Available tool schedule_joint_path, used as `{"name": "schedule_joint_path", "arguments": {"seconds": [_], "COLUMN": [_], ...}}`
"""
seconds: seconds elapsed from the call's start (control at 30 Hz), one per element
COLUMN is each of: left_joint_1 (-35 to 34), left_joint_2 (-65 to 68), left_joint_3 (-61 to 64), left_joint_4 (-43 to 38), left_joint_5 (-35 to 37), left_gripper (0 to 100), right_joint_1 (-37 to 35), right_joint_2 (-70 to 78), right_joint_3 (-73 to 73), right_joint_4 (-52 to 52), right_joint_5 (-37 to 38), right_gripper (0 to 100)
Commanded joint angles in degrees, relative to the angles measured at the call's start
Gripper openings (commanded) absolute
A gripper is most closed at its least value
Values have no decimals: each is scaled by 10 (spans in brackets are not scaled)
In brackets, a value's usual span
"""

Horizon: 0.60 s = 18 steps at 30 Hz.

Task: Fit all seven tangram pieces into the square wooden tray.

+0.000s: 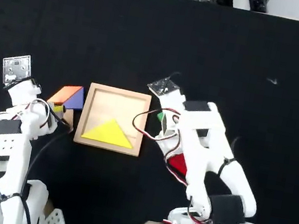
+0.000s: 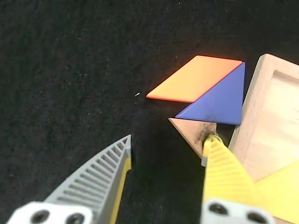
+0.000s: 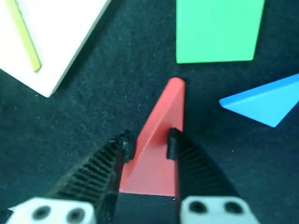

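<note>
The square wooden tray holds one yellow triangle along its near side. Off the tray's left edge lie an orange parallelogram, a dark blue triangle and a wood-coloured triangle, all touching. My left gripper stands open just short of them, its yellow finger over the wooden triangle beside the tray wall. My right gripper is closing on a red triangle right of the tray. A green square and a light blue triangle lie on the cloth beyond it.
A black cloth covers the table. The right arm hangs over the red triangle and the green square. A tray corner lies close to the red triangle.
</note>
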Motion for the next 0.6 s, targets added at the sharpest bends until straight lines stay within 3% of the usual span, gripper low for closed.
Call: {"name": "schedule_joint_path", "arguments": {"seconds": [0.0, 0.23, 0.57], "left_joint_1": [-5, -5, -5], "left_joint_2": [-11, -11, -11], "left_joint_3": [-3, -3, 3], "left_joint_4": [-11, -11, -14], "left_joint_5": [4, 4, 4], "left_gripper": [248, 248, 248], "right_joint_1": [27, 55, 61], "right_joint_2": [0, -22, -21], "right_joint_3": [-22, -25, -28], "right_joint_4": [6, 18, 21], "right_joint_5": [10, 45, 86], "right_gripper": [64, 25, 47]}}
